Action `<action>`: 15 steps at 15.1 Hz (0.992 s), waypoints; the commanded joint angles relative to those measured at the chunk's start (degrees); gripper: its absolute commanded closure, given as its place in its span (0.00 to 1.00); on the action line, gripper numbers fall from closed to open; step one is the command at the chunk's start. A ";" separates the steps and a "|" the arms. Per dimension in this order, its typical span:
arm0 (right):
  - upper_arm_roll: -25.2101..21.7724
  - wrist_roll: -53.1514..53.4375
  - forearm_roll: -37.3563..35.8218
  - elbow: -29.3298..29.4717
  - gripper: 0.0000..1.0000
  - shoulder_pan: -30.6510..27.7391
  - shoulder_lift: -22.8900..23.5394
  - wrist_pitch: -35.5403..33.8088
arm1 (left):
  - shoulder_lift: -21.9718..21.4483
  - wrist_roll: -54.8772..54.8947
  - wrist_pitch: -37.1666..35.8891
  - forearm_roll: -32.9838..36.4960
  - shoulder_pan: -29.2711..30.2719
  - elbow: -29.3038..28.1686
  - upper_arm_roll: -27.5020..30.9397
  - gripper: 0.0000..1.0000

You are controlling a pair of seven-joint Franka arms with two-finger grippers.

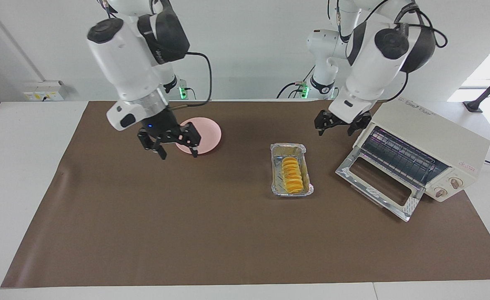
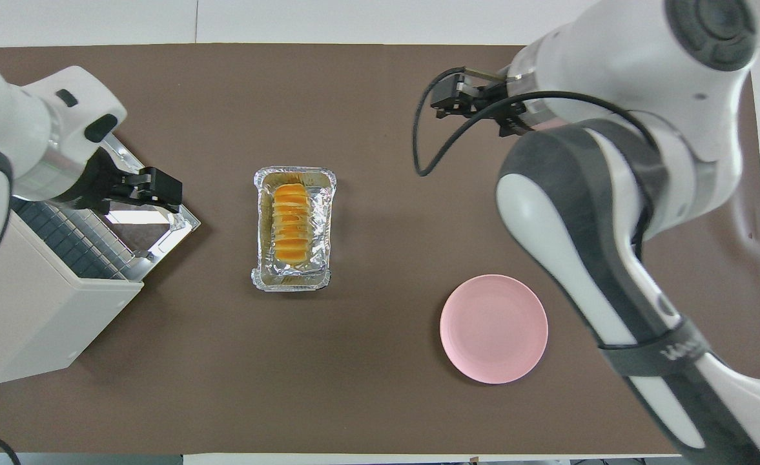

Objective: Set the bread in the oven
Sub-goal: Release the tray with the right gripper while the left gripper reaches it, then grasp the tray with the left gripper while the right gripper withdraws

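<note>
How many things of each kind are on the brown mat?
Bread: 1
Foil tray: 1
Pink plate: 1
Oven: 1
Total: 4

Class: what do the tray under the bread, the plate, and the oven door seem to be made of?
Tray: thin aluminium foil, by its crinkled silver shine. Plate: smooth pink, matte; plastic or ceramic, unclear. Oven door: clear pane, probably glass, in a shiny metal-looking frame.
</note>
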 commanded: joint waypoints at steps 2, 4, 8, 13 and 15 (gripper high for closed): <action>0.60 -15.54 -1.89 -2.71 0.00 -5.92 -2.76 -6.34 | 6.41 -4.06 7.36 -1.44 -5.62 2.62 0.98 0.00; 0.51 -17.94 -3.11 -3.41 0.00 -7.68 -3.64 -9.59 | 8.62 -6.44 10.44 -1.17 -7.04 1.39 0.89 0.00; 0.51 -22.14 -8.38 -4.21 0.00 -9.97 -5.05 -15.22 | 8.97 -9.51 15.81 -1.08 -10.82 -4.59 0.81 0.00; 0.42 -25.06 -8.74 -10.59 0.00 -12.61 -11.27 -17.17 | 11.44 -13.30 18.45 -1.08 -12.85 -6.88 0.81 0.00; 0.16 -25.06 -8.83 -15.08 0.00 -12.52 -15.14 -16.99 | 11.52 -13.39 20.11 -1.08 -12.93 -9.16 0.72 0.00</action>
